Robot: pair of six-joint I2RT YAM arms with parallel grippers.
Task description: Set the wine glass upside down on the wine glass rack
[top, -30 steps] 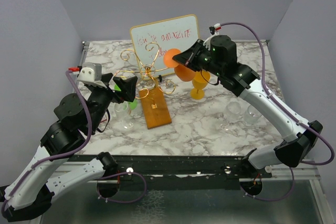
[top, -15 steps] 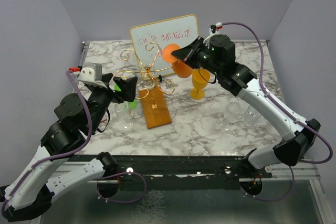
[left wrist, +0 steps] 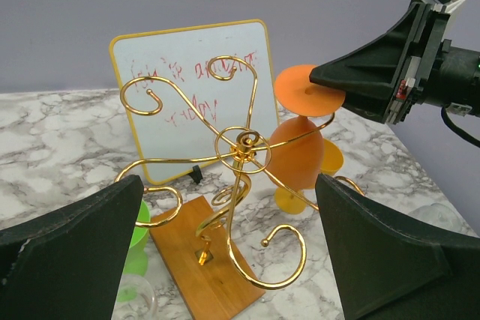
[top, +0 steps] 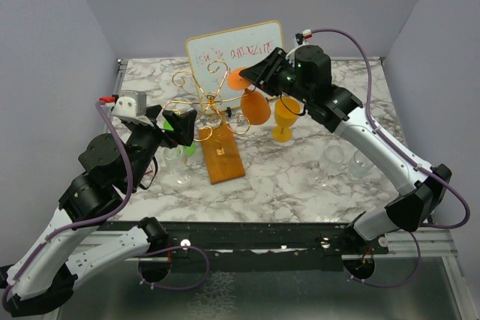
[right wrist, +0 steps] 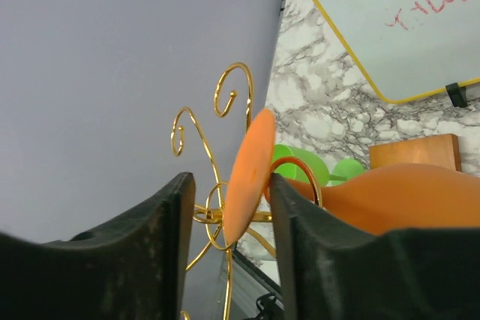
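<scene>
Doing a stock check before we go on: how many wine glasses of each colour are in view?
Orange: 1, the inverted glass at the right pincer.
Yellow: 1, the upright glass.
Green: 1, the green glass, partly hidden.
Clear: 3, the left clear glass and the two right clear glasses.
Total: 6.

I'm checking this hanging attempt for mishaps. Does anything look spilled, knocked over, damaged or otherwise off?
Nothing looks spilled or broken. The wine glass rack stands upright on its base. The orange wine glass is upside down on it, but only because the right gripper has hung it there, as intended.
</scene>
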